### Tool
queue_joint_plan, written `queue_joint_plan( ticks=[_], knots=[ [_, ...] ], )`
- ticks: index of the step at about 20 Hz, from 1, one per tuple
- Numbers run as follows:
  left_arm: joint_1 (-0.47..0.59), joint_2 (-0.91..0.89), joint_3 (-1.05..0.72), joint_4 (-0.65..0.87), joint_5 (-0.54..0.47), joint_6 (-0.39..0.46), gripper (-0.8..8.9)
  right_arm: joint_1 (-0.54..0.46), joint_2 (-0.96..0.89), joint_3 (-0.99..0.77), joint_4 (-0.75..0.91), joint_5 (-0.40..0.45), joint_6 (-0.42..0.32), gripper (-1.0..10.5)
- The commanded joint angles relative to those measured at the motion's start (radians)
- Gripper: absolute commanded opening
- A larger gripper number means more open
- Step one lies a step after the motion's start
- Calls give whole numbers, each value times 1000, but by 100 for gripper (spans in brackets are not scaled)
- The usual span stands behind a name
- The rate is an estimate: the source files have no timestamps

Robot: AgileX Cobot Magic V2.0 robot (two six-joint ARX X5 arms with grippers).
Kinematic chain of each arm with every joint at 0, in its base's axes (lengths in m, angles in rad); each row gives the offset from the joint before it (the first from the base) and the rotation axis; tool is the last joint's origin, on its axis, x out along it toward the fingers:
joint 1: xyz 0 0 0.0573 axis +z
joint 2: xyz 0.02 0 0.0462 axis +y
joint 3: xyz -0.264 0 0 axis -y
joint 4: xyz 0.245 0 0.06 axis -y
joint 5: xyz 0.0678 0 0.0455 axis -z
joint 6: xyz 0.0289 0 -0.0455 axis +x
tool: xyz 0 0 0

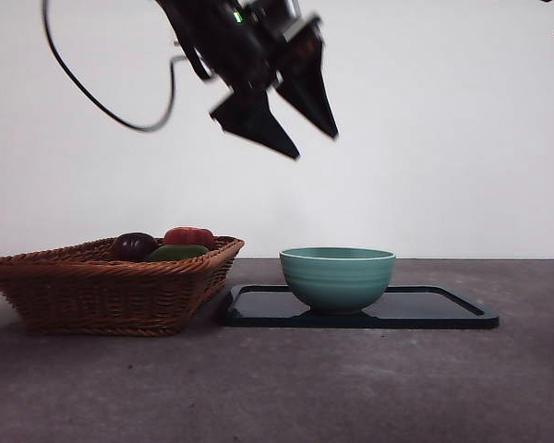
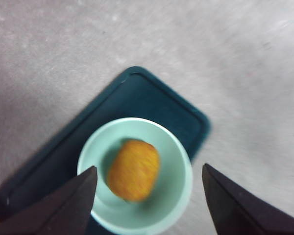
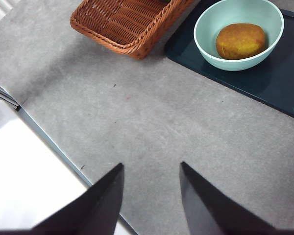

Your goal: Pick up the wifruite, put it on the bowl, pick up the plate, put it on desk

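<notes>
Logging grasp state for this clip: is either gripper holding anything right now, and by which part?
Nothing is held. The left gripper hangs open above the bowl, where the brown fruit already lies. The right gripper is open over bare desk.

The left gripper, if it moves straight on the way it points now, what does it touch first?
Most likely the brown fruit lying in the bowl. The left gripper hangs open above them, jaws spread narrower than the bowl, so they could pass inside its rim; depth is unclear.
</notes>
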Motion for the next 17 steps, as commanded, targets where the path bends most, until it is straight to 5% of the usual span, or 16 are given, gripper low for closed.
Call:
queue_joint_plan(
  ticks=[1,11,17],
  knots=[
    [-26,73,30,42,-14,66,344,6,4,6,6,-2,10,182],
    [-101,205,30,84,-141,205,344,6,4,6,-29,-2,8,182],
    [-105,249,30,83,-141,219,344,6,4,6,-29,-2,10,182]
  ],
)
